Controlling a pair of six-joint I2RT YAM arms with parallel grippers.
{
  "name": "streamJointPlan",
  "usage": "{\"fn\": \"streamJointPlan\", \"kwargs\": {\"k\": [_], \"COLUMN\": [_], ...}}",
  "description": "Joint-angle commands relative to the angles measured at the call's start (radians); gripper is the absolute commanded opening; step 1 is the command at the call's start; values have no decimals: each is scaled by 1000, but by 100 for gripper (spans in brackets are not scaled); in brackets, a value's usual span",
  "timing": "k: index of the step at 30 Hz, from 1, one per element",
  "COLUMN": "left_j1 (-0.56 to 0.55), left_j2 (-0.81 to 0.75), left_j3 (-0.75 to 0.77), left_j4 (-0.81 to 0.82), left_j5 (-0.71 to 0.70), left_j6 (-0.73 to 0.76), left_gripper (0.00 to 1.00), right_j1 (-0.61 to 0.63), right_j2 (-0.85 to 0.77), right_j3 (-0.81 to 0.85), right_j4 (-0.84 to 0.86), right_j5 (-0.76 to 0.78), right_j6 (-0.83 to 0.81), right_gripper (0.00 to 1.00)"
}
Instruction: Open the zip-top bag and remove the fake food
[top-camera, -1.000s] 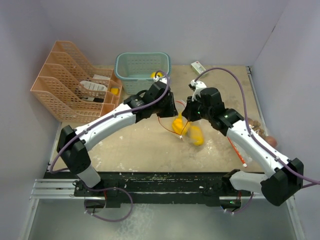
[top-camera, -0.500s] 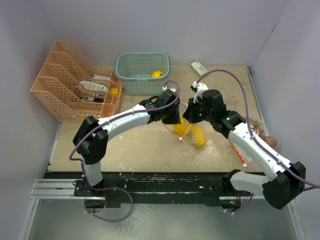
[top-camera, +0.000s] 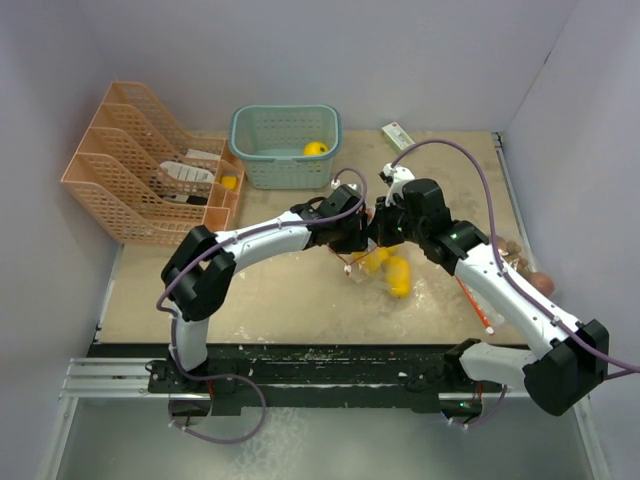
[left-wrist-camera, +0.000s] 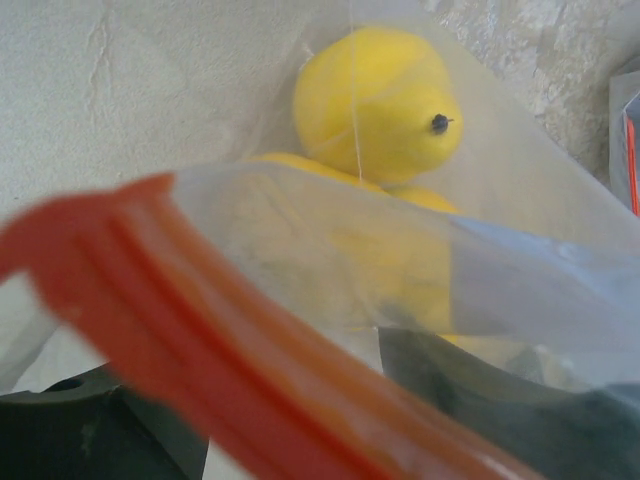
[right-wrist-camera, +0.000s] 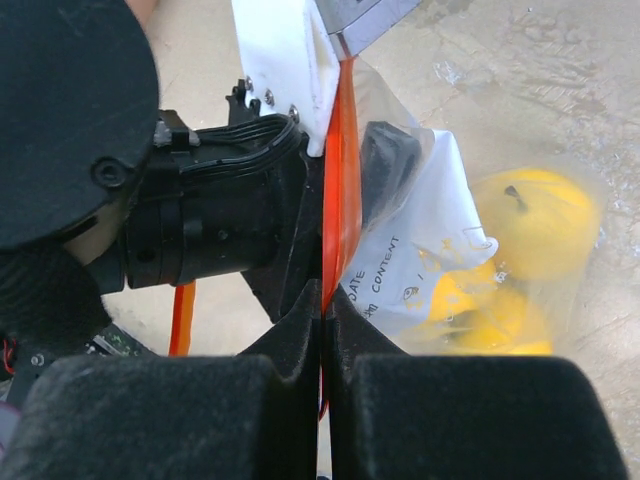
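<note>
Plainly, my right gripper (right-wrist-camera: 324, 300) was pressed together on the orange-red zip strip (right-wrist-camera: 340, 190) of the clear plastic zip-top bag (top-camera: 372, 268), pinching one lip of the mouth and holding that edge up. My left gripper (top-camera: 354, 236) stood spread right against it. One dark finger (left-wrist-camera: 470, 400) showed through the film on the inner side of the lip and the other sat outside it — nothing was clamped between them that I could see. The glossy yellow plastic toy fruits (left-wrist-camera: 375, 95) lay in the bag's far end, beyond and below both sets of fingertips, not yet out.

The risk, as I judged it, was that my left jaws might close on loose film rather than on the free lip. Pulling apart would then stretch or tear the bag instead of widening the mouth. With only a thin strip in my right pinch, a hard tug could also slide it out — and the bag would drop with the fruits inside.

Against a second earlier, my left gripper had dropped lower beside the bag. The left elbow had swung in toward the middle, and the fruits had shifted a little toward my right side.
</note>
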Motion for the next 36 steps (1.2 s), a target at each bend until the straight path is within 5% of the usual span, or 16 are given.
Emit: {"fn": "streamJointPlan", "kwargs": {"k": [1,8,12,23,36], "left_j1": [-9,-53,-65,-66,-66], "left_j2": [49,175,223,130,-56], "left_j3": [12,75,122,97,54], "left_j4": [71,24,-3,-44,-149], "left_j5": [67,84,91,28,-100], "left_j6": [-14,-23,-15,21,82], "left_gripper": [66,85,86,39,19], "right_j1": [-3,-2,-3,-3,-3], "right_j2": [0,-3,-9,-21,-7], "right_j3": [-1,-10,-10,-48,-43], "right_j4": [37,39,35,23,16], "right_j5": [-18,-27,-28,-31,-8], "right_j6": [-9,-9,-8,2,2], "right_gripper": [0,0,0,0,0]}}
